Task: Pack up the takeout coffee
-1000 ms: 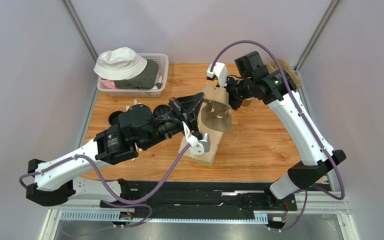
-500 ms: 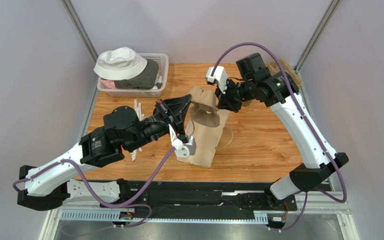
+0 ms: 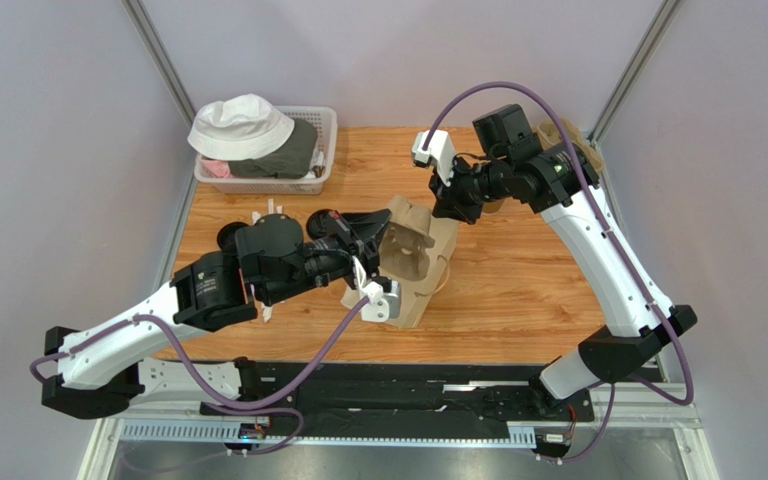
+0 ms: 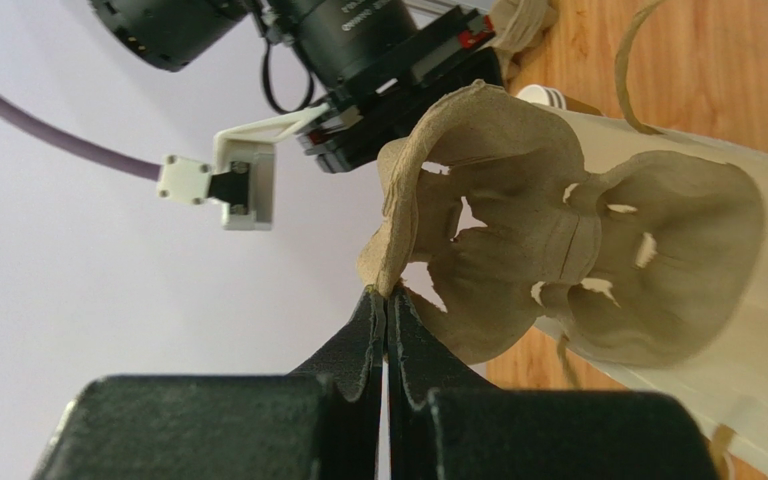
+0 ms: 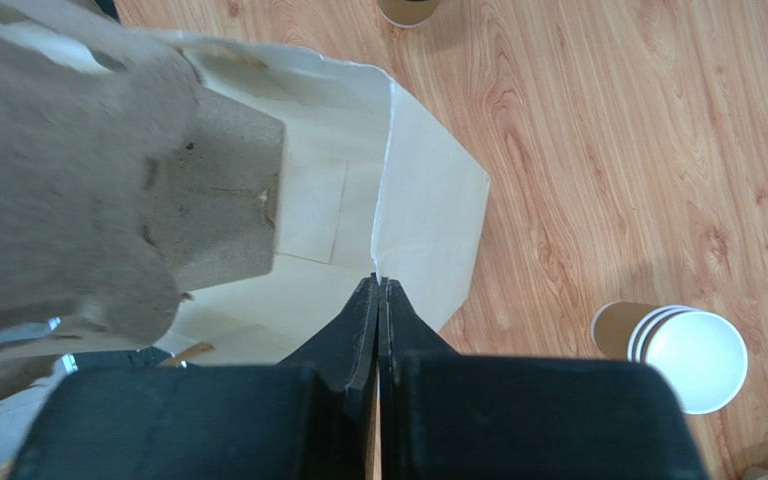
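Note:
My left gripper [image 3: 385, 240] is shut on the rim of the moulded pulp cup tray [image 4: 578, 250], its tips [image 4: 386, 295] pinching the edge. The tray [image 3: 405, 250] sits at the open mouth of the brown paper bag [image 3: 436, 265], partly inside it. My right gripper [image 3: 445, 212] is shut on the bag's upper rim [image 5: 378, 280] and holds the mouth up. A tan cup with a dark top [image 5: 408, 10], likely the takeout coffee, is cut off by the top edge of the right wrist view.
A white basket [image 3: 330, 150] with a white hat [image 3: 241, 125] stands at the back left. Two black round things [image 3: 230, 237] [image 3: 326, 218] and white sticks [image 3: 268, 210] lie by the left arm. A stack of open paper cups [image 5: 673, 355] stands beside the bag.
The left arm drew back left, then came forward and lower, bringing the tray down into the bag's mouth. The right gripper shifted slightly left, still holding the bag's rim.

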`<move>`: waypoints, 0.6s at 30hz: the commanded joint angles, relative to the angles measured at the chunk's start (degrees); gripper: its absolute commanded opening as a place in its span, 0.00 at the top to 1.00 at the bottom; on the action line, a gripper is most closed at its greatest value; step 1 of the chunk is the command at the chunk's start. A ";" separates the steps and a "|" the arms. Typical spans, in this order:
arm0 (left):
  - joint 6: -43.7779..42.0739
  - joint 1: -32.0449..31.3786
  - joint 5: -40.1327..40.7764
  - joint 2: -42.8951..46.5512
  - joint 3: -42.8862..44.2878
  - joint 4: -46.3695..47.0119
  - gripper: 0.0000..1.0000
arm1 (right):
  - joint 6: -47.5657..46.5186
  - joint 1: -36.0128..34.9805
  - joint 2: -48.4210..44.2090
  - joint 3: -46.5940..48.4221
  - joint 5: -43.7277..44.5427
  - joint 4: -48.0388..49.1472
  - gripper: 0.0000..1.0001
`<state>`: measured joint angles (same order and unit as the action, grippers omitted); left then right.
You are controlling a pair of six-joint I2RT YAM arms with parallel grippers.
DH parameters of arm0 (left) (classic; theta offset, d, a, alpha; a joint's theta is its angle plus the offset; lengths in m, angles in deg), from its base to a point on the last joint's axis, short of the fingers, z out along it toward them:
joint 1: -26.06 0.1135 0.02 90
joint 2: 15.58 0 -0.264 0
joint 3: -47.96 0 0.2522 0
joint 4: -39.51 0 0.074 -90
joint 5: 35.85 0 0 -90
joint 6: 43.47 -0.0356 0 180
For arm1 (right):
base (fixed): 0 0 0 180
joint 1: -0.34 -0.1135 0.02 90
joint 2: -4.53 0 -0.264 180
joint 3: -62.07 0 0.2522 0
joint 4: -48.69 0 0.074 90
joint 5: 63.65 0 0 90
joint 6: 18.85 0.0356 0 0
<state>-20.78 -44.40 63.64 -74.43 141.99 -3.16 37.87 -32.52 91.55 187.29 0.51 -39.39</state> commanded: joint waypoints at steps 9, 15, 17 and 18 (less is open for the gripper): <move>4.90 0.14 -2.12 -2.23 0.68 -2.82 1.00 | -0.56 -0.36 -0.89 1.74 -3.33 1.11 1.00; 7.54 0.14 -1.23 -4.33 -0.82 -4.75 1.00 | -1.53 -0.36 -1.42 1.13 -5.35 0.94 1.00; 9.03 0.14 -1.58 -5.31 0.06 -6.59 1.00 | -1.97 -0.62 -1.77 0.78 -5.62 1.11 1.00; 9.38 0.06 -1.85 -6.18 0.32 -7.73 1.00 | -2.05 -0.80 -1.94 0.69 -5.79 1.20 1.00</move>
<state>-14.90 -44.40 62.38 -78.60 141.23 -7.88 37.24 -32.61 91.53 187.32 -2.82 -39.42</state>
